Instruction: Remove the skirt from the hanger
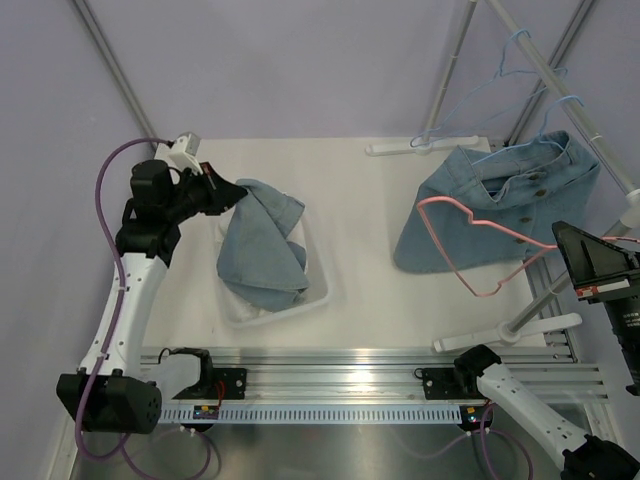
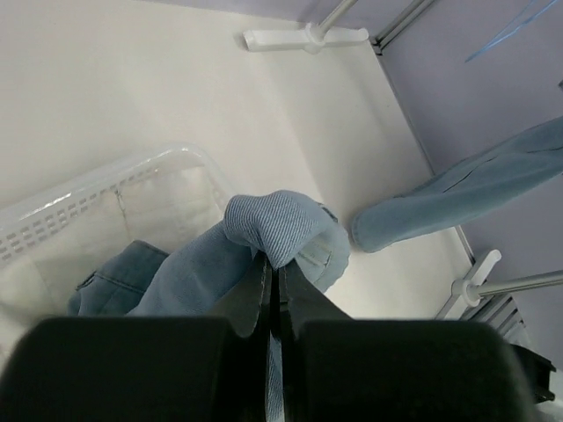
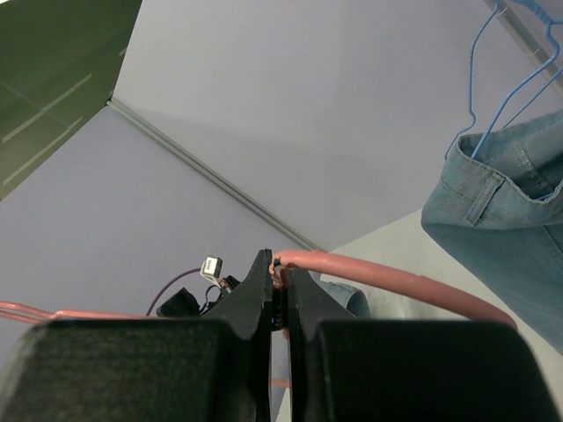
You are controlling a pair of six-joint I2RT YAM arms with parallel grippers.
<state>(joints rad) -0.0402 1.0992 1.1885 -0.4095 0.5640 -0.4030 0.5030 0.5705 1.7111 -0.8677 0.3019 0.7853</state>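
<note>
Left gripper (image 2: pixel 274 264) pinches skirt (image 2: pixel 281 224) above basket (image 2: pixel 88 189)

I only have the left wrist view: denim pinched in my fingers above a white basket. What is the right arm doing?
Observer: The right gripper is shut on a pink wire hanger.
Operator: Is anything on that hanger?
Observer: No, it is bare; the light blue denim skirt in your left gripper is clear of it.
Operator: And the denim near the rack?
Observer: That second denim skirt hangs from a blue wire hanger.
</note>
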